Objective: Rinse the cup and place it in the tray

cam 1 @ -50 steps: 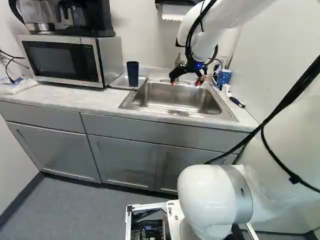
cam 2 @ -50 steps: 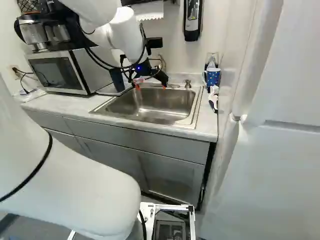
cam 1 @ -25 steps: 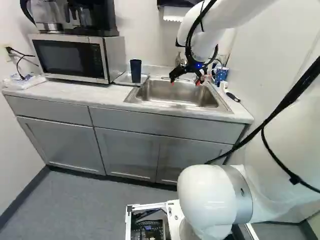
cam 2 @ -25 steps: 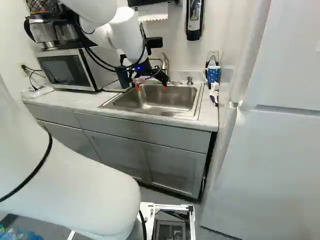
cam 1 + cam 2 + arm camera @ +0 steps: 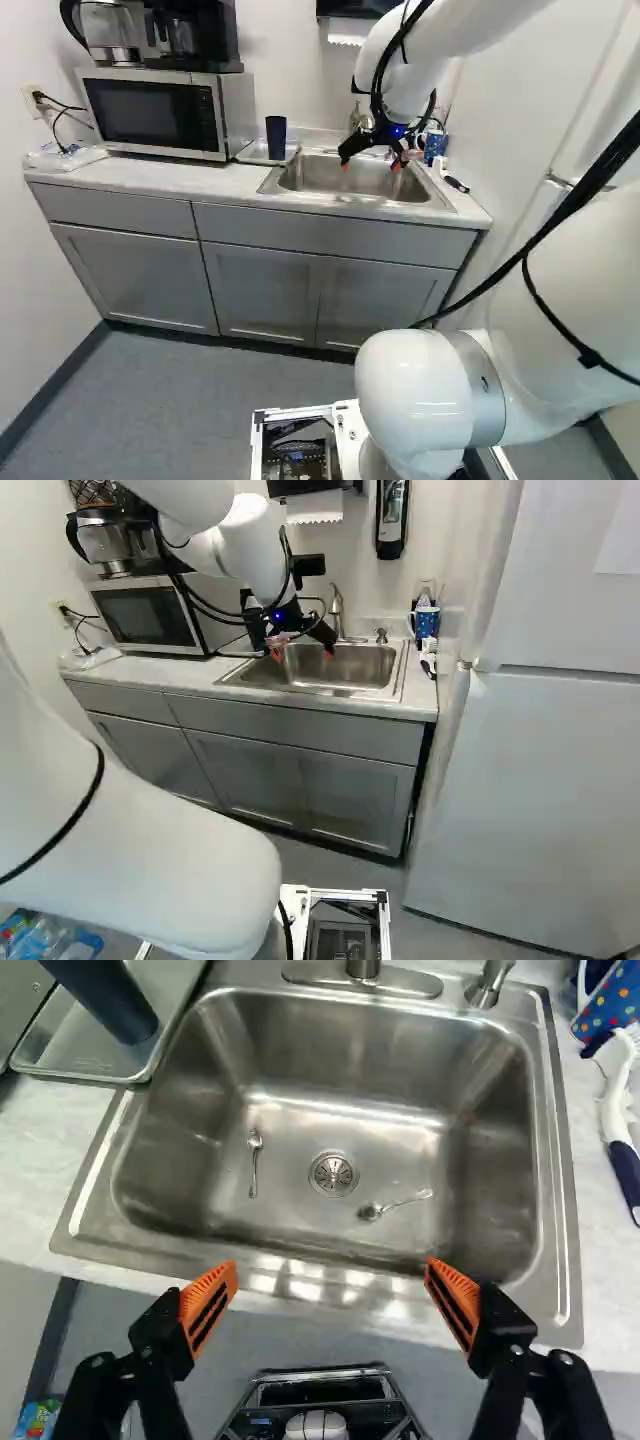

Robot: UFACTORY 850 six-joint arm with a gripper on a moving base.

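A microwave [image 5: 155, 112] sits on the counter [image 5: 110, 175], at the left of the left base view. Beside it, the dark blue cup [image 5: 276, 139] stands up in a flat metal tray [image 5: 90, 1058]. Next is the sink [image 5: 350, 1070], with two little spoons [image 5: 254, 1163] in it. The gripper [image 5: 370, 163] has its fingers spread wide and holds nothing. A dotted blue mug [image 5: 425, 623] comes last.

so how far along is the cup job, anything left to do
The placing looks done: the dark blue cup stands in the tray beside the sink. Whether it was rinsed, these pictures can't settle. Nothing is in hand: the end effector is open and empty. If the rinse did happen, probably nothing is left; the two spoons in the sink aren't part of this job.
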